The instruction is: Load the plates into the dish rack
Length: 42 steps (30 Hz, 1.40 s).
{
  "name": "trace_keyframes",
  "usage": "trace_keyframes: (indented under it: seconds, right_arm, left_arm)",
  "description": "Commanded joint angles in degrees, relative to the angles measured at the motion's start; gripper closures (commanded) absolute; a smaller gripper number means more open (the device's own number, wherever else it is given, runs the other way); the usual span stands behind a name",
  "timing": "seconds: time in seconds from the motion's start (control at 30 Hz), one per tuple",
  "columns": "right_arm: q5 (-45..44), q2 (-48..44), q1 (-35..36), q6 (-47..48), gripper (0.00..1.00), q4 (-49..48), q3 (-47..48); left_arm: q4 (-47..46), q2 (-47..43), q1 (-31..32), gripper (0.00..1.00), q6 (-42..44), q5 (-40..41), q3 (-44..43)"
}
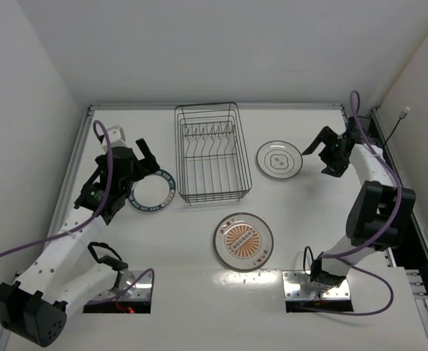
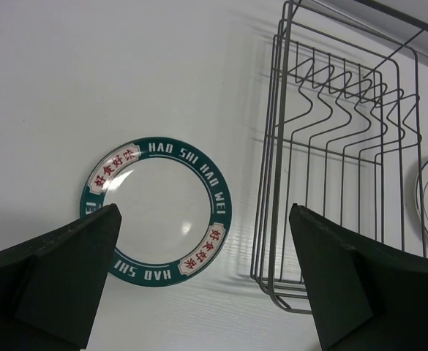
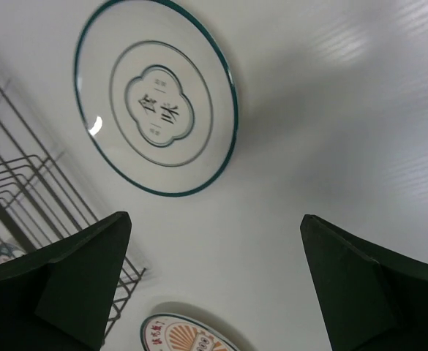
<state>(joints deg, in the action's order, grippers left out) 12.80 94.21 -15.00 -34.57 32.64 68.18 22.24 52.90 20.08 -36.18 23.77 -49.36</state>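
Plates lie flat and face up on the white counter (image 1: 309, 234), none of them loaded yet. The teal-rimmed plate (image 1: 152, 191) sits just beside the dish rack (image 1: 214, 199) on the side toward the left edge. The thin-ringed plate (image 1: 279, 159) sits near the rack's other side, toward the right edge. The sunburst plate (image 1: 243, 241) lies mid-counter, between the rack and the near edge. The rack itself stands empty, centred close to the far edge, its prongs (image 1: 210, 134) upright.

The left claw (image 1: 148, 153) hangs over the teal-rimmed plate with its fingers spread wide and holding nothing. In its wrist view the plate lies between the two fingers. The right claw (image 1: 317, 155) is likewise apart and empty, just beside the thin-ringed plate on its right-edge side.

These plates look rigid and glazed, so I judge them slick, hard and liable to chip if knocked against the wire. They seem light enough for one arm. Lying flush on the counter, each offers only its raised rim. The sensible hold is a pinch across the rim at one side, one finger over the lip and one working under it. Held that way, a plate will tend to pivot in the grip, so a firm, deep bite matters before it is stood on edge between the prongs.
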Motion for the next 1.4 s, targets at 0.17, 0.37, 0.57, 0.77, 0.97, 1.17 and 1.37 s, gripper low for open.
trace_keyframes:
  seconds: [0.17,0.37,0.57,0.77,0.97,1.17,1.37]
  right_arm:
    - [10.7,4.7,-3.9,-1.6,0.00,-8.7,-1.7]
    - [12.8,12.2,-4.4,-2.8,0.00,-13.6,-1.7]
    - [16.5,21.6,-3.2,-5.9,0.15,-17.7,1.9]
    - [18.3,29.5,0.1,-9.7,0.45,-18.1,7.0]
    - [15.5,31.9,1.5,-9.7,0.75,-13.5,10.2]
    - [13.7,27.9,2.6,-6.0,1.00,-10.3,10.7]
    - [9.3,12.1,4.5,-4.1,1.00,-12.2,12.4]
  left_arm:
    - [-1.8,-0.4,0.5,0.00,1.0,-0.1,-0.2]
    - [-2.3,-0.4,0.5,0.00,1.0,1.6,-0.2]
    - [-2.8,0.7,0.5,0.00,1.6,2.2,-1.3]
    - [-2.8,1.9,0.0,0.00,2.1,2.2,-2.4]
    - [-2.3,1.9,-1.1,0.00,2.1,2.2,-3.0]
    - [-2.3,1.9,-1.1,0.00,2.1,2.7,-3.5]
    - [-1.8,1.9,-1.1,0.00,2.1,2.7,-3.5]
